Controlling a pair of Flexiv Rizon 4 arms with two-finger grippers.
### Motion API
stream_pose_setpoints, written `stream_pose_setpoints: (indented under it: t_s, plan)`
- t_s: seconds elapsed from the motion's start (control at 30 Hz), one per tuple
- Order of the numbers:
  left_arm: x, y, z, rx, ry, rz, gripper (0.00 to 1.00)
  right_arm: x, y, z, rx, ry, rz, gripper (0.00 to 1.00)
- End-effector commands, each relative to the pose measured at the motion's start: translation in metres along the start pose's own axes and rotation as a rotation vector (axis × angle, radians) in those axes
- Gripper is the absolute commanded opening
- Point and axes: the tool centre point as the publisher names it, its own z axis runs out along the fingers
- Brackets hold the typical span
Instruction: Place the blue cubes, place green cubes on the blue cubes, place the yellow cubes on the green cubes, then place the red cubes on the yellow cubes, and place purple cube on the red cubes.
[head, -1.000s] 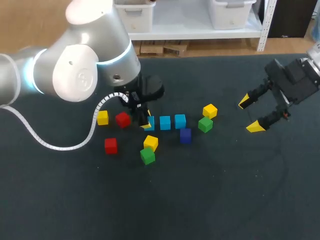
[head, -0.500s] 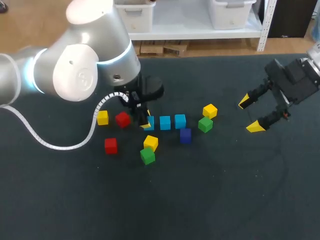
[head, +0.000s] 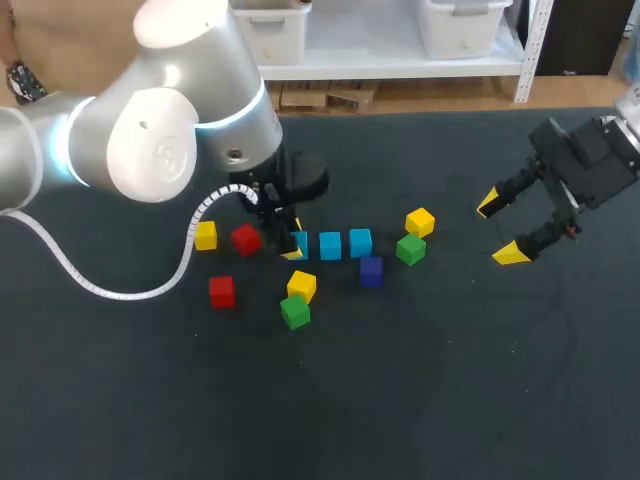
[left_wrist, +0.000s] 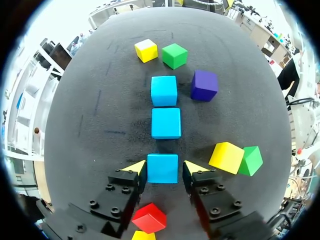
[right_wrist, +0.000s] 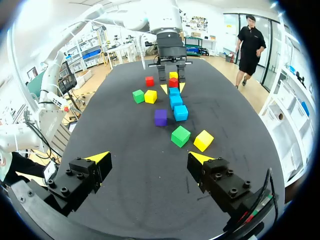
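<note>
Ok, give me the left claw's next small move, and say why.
Probably lift the left claw straight up. Its fingers stand open either side of the nearest light blue cube, which rests on the dark table in line with two more light blue cubes, so the blue row looks laid; a red cube comes next.

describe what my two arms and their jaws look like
The left arm is bulky, rounded silver-white with a glowing blue ring and a white coiled cable. The right arm shows a black angular wrist. Both have black bolted jaws with bright yellow wedge tips.
</note>
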Motion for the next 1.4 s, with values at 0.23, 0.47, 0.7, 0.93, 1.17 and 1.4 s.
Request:
stream_pose_setpoints:
  t_s: [0.23,0.47,0.7,0.93,1.17,1.4]
  plan:
    - [0.0,0.001,-0.007,0.0,0.009,-0.003,0.97,0.0,0.0,0.0,-0.001,-0.002,-0.001,1.0]
    - [0.004,-0.005,-0.024,-0.022,0.029,-0.008,1.0,0.0,0.0,0.0,-0.001,-0.002,-0.001,1.0]
    - [0.012,-0.017,-0.041,-0.044,0.043,-0.011,1.0,0.0,0.0,0.0,-0.001,-0.002,-0.001,1.0]
    - [0.024,-0.027,-0.055,-0.063,0.056,-0.025,1.0,0.0,0.0,0.0,-0.001,-0.002,-0.001,1.0]
    - [0.039,-0.024,-0.07,-0.079,0.073,-0.029,1.0,0.0,0.0,0.0,-0.001,-0.002,-0.001,1.0]
    - [0.057,-0.012,-0.081,-0.06,0.098,-0.004,1.0,0.0,0.0,0.0,-0.001,-0.002,-0.001,1.0]
